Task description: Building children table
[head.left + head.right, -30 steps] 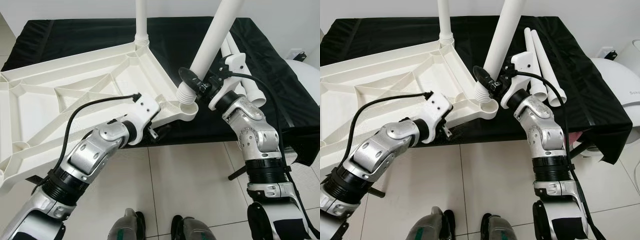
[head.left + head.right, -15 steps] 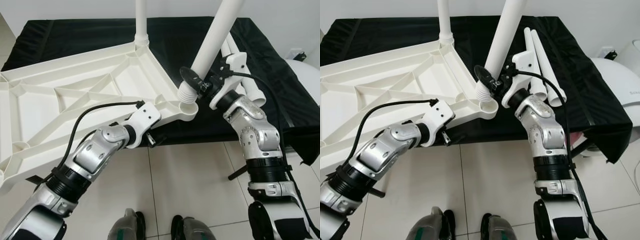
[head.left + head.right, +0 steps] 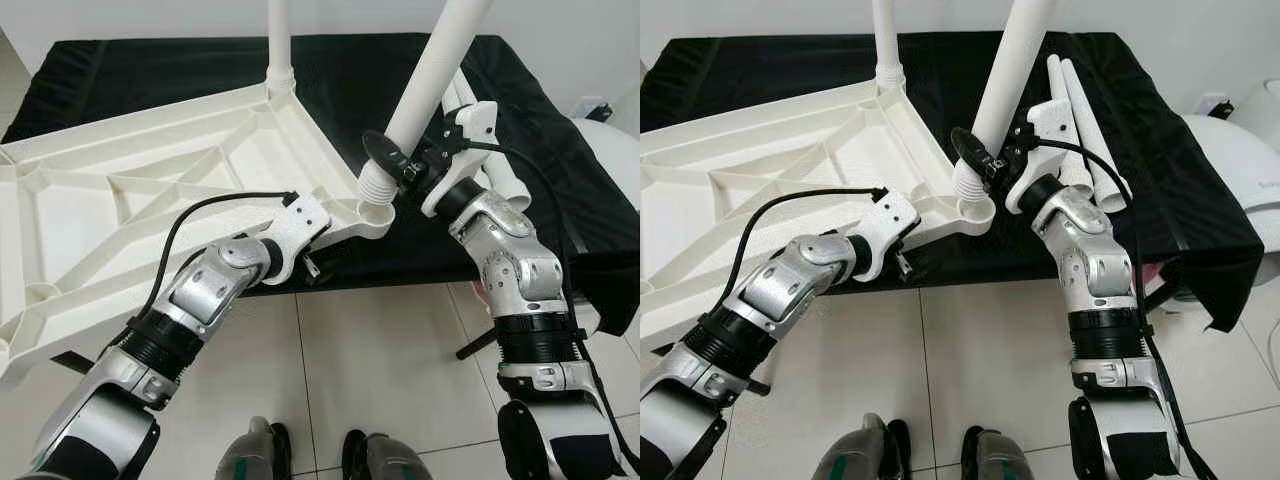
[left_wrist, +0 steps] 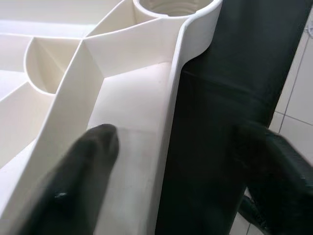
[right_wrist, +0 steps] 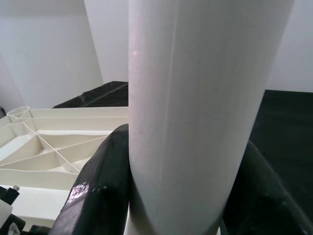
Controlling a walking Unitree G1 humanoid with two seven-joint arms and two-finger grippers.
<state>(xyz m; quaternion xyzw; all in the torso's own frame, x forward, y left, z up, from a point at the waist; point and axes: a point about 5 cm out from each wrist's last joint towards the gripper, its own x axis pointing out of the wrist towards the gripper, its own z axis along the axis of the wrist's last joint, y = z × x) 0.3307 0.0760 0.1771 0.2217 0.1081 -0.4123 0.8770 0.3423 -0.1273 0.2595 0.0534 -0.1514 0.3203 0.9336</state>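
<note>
White moulded plastic, ribbed underneath, the upturned children's tabletop (image 3: 150, 190) lies across the black-draped table (image 3: 560, 180), its near corner jutting over the front edge. One slim white round leg (image 3: 278, 40) already stands in the far corner socket. A second, thicker white tube leg (image 3: 432, 70) has its ribbed end at the near corner socket (image 3: 375, 203) but leans, so I judge it is not yet seated. Two more spare white legs (image 3: 1085, 140) lie on the cloth by the table's right side, so about half the job seems left.

The right gripper (image 3: 405, 160) reaches up from the front edge, elbow bent, fingers clamped on the leaning leg just above the socket. The left gripper (image 4: 171, 181) comes low from the left, its fingers spread astride the tabletop's near rim, one inside, one outside.
</note>
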